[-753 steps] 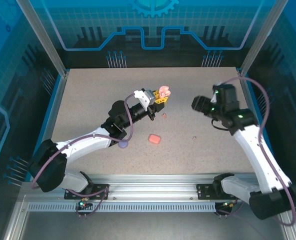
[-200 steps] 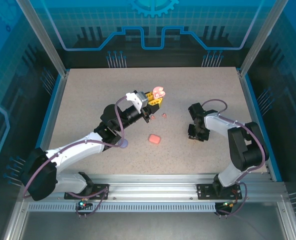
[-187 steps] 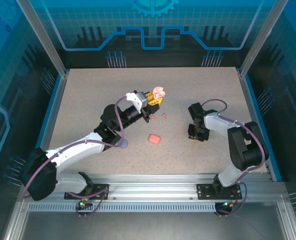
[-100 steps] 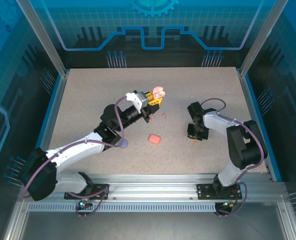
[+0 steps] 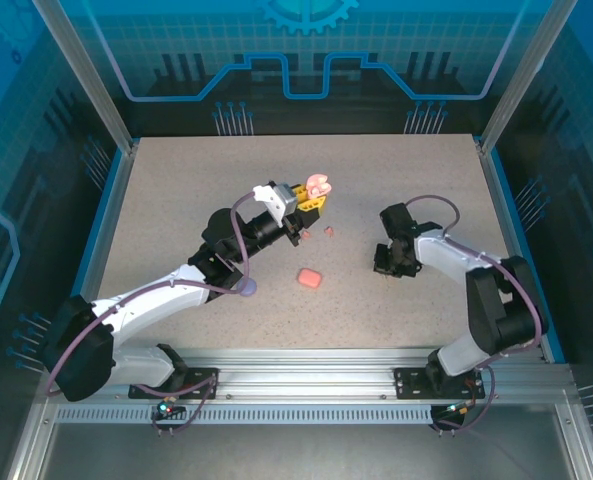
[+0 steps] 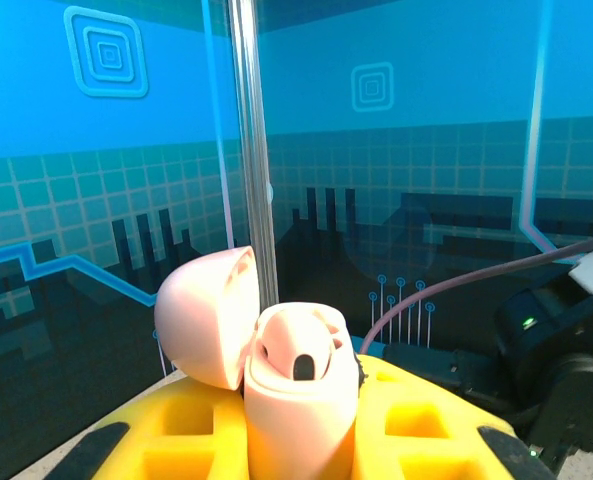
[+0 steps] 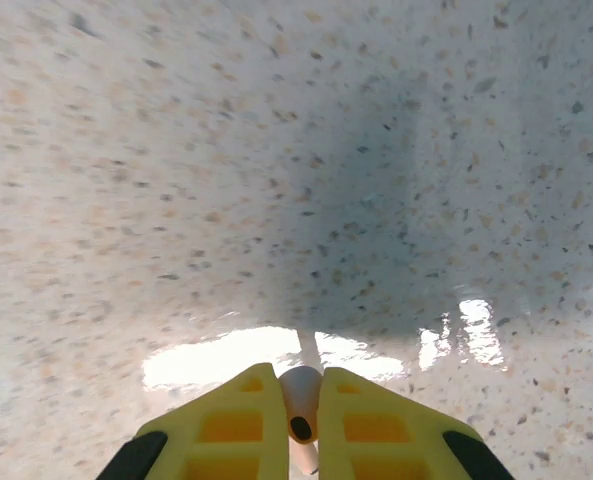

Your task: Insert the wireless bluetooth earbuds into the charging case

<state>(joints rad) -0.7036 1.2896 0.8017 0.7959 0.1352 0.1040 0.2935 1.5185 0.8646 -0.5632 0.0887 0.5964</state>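
Note:
My left gripper (image 5: 312, 198) (image 6: 302, 388) is raised above the table's middle, shut on a pale pink charging case (image 5: 320, 186) (image 6: 298, 420). The case stands upright between the yellow fingers (image 6: 416, 425), and its lid (image 6: 204, 318) hangs open to the left. A dark oval spot shows in the case's top. My right gripper (image 5: 385, 268) (image 7: 299, 374) is low over the speckled table, shut on a pale pinkish-tan earbud (image 7: 299, 400) with its stem pointing back between the fingers. Two small coral earbuds (image 5: 328, 232) lie on the table below the left gripper.
A closed coral case (image 5: 310, 277) lies at the table's middle. A lavender case (image 5: 246, 289) peeks out beside the left forearm. Blue glass walls and metal posts (image 6: 248, 150) surround the table (image 5: 176, 200).
The right arm came down from its raised pose to the table. Over the last second its jaws closed on the pale earbud. The left arm has drawn back slightly to the left with the open case.

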